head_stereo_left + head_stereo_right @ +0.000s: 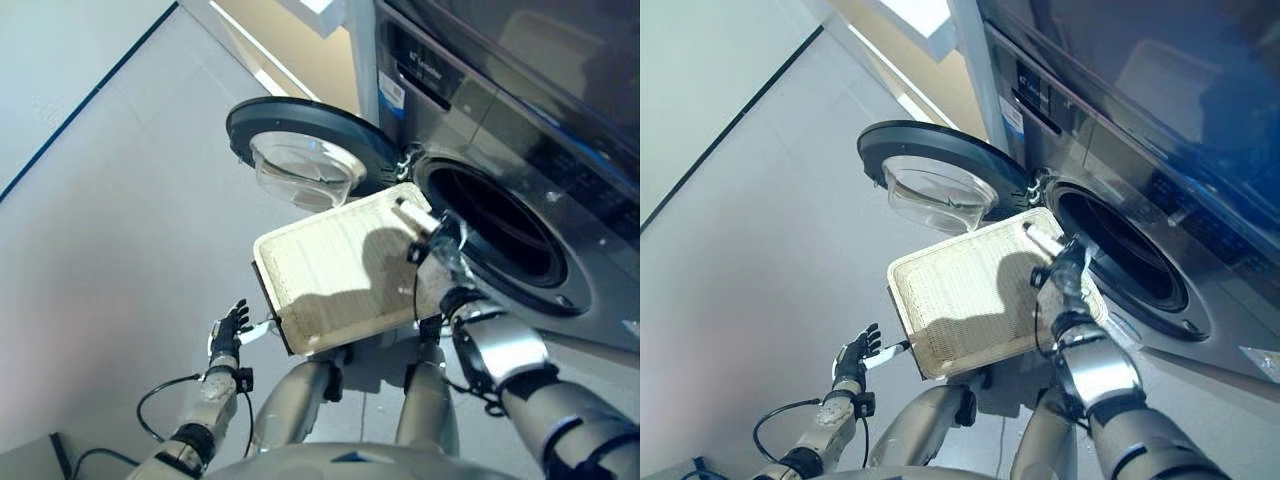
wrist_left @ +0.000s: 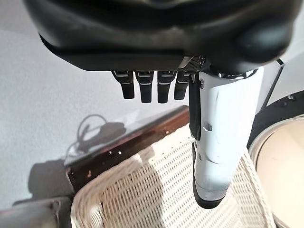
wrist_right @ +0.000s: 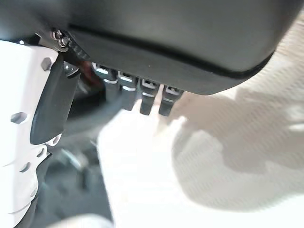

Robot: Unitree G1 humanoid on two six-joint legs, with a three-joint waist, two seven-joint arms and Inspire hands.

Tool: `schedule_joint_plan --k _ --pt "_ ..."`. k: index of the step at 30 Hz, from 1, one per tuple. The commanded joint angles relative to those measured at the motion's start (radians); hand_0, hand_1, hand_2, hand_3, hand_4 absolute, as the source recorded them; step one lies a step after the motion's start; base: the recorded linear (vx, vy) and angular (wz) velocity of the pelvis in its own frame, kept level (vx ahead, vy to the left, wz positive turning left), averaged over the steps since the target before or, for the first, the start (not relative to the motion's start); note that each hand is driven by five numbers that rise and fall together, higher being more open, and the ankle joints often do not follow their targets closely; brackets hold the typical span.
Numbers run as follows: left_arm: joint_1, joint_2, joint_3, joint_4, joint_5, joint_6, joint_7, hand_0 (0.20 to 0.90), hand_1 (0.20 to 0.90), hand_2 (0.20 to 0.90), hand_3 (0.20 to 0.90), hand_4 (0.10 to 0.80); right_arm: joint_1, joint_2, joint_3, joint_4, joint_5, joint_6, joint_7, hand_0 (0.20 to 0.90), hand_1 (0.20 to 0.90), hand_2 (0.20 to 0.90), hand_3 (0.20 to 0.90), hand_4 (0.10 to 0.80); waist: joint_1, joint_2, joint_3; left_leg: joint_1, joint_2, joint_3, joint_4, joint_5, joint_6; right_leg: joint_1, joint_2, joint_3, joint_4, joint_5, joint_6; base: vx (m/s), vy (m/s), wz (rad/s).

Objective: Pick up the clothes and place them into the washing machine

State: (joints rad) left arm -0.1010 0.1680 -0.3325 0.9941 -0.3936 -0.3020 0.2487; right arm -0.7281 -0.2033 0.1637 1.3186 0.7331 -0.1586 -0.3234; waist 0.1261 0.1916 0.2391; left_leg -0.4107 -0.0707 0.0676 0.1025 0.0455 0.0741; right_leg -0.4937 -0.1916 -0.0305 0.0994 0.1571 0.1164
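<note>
A white wicker basket point(image 1: 330, 270) stands before the washing machine point(image 1: 560, 180), whose round drum opening point(image 1: 500, 225) is dark inside. The basket's inside looks bare, and no clothes show in any view. My right hand point(image 1: 435, 243) hovers over the basket's far right corner, just at the drum's lip, with fingers straight and white-covered thumb point(image 3: 19, 133) apart; the basket's weave point(image 3: 237, 156) lies past its fingers. My left hand point(image 1: 228, 330) hangs open beside the basket's near left corner, holding nothing. Its wrist view shows the basket rim point(image 2: 156, 190) below the thumb point(image 2: 218, 142).
The machine's round door point(image 1: 300, 135) with its clear bowl stands swung open to the left, beyond the basket. A second dark appliance point(image 1: 540, 60) sits stacked above. A dark board point(image 2: 123, 147) edges the basket's left side. Grey floor point(image 1: 110, 220) spreads to the left.
</note>
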Motion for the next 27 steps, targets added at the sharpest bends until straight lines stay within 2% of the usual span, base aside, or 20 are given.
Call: schedule_joint_plan --k 1,5,6,9,10,12,16,21,27 --pt "-0.055 0.053 0.075 0.079 0.043 -0.009 0.034 0.900 0.900 0.900 0.900 0.800 0.042 0.001 0.006 -0.062 -0.077 -0.030 0.024 0.900 0.900 0.900 0.900 0.800 0.031 -0.036 -0.011 -0.019 0.042 -0.033 0.062 -0.023 -0.105 0.101 0.005 -0.009 0.042 -0.091 -0.021 0.077 -0.087 0.20" --pt "-0.046 0.057 0.105 0.117 0.078 0.004 0.029 0.900 0.900 0.900 0.900 0.800 0.202 0.024 0.014 -0.087 -0.145 -0.021 0.048 0.900 0.900 0.900 0.900 0.800 0.022 -0.081 -0.032 0.051 0.044 -0.053 0.040 -0.024 -0.108 0.184 0.005 -0.045 0.027 -0.105 -0.017 0.087 -0.076 0.25" --pt "-0.046 0.057 0.105 0.117 0.078 0.004 0.029 0.900 0.900 0.900 0.900 0.800 0.202 0.024 0.014 -0.088 -0.145 -0.021 0.048 0.900 0.900 0.900 0.900 0.800 0.022 -0.082 -0.033 0.049 0.043 -0.054 0.037 -0.019 -0.107 0.183 0.005 -0.045 0.023 -0.100 -0.017 0.050 -0.047 0.22" --pt "-0.039 0.075 0.141 0.192 0.118 0.019 0.018 0.900 0.900 0.900 0.900 0.800 0.362 0.032 0.062 -0.154 -0.321 -0.009 0.060 0.900 0.900 0.900 0.900 0.800 0.003 -0.134 -0.066 0.114 0.050 -0.068 0.008 -0.016 -0.112 0.255 0.009 -0.076 -0.001 -0.109 -0.014 0.097 -0.084 0.14" --pt "-0.038 0.076 0.141 0.192 0.118 0.018 0.018 0.900 0.900 0.900 0.900 0.800 0.364 0.032 0.063 -0.156 -0.322 -0.009 0.059 0.900 0.900 0.900 0.900 0.800 0.002 -0.134 -0.066 0.117 0.050 -0.069 0.006 -0.016 -0.112 0.258 0.009 -0.077 -0.002 -0.109 -0.013 0.094 -0.060 0.23" --pt "-0.012 0.092 0.159 0.205 0.142 0.009 0.009 0.900 0.900 0.900 0.900 0.800 0.471 0.011 0.073 -0.241 -0.438 -0.016 0.055 0.900 0.900 0.900 0.900 0.800 -0.015 -0.167 -0.102 0.164 0.056 -0.071 -0.023 -0.014 -0.114 0.301 0.016 -0.091 -0.032 -0.103 -0.007 0.109 -0.033 0.18" --pt "0.015 0.089 0.169 0.234 0.143 0.005 -0.025 0.900 0.900 0.900 0.900 0.800 0.576 -0.011 0.093 -0.303 -0.557 -0.017 0.065 0.900 0.900 0.900 0.900 0.800 -0.031 -0.193 -0.130 0.218 0.065 -0.064 -0.054 -0.012 -0.116 0.347 0.023 -0.097 -0.067 -0.090 -0.002 0.081 -0.017 0.03" --pt "0.042 0.062 0.178 0.278 0.129 0.009 -0.118 0.900 0.900 0.900 0.900 0.800 0.664 -0.012 0.051 -0.191 -0.619 -0.010 0.101 0.900 0.900 0.900 0.900 0.800 -0.050 -0.214 -0.198 0.309 0.079 -0.043 -0.112 -0.015 -0.124 0.421 0.031 -0.098 -0.145 -0.061 0.014 0.079 0.015 -0.02" --pt "0.027 0.038 0.172 0.312 0.204 0.055 -0.163 0.900 0.900 0.900 0.900 0.800 0.681 -0.003 0.059 0.022 -0.719 0.040 0.133 0.900 0.900 0.900 0.900 0.800 -0.062 -0.226 -0.228 0.387 0.091 -0.050 -0.175 -0.001 -0.128 0.477 0.049 -0.118 -0.128 -0.091 0.008 0.061 -0.002 0.03"
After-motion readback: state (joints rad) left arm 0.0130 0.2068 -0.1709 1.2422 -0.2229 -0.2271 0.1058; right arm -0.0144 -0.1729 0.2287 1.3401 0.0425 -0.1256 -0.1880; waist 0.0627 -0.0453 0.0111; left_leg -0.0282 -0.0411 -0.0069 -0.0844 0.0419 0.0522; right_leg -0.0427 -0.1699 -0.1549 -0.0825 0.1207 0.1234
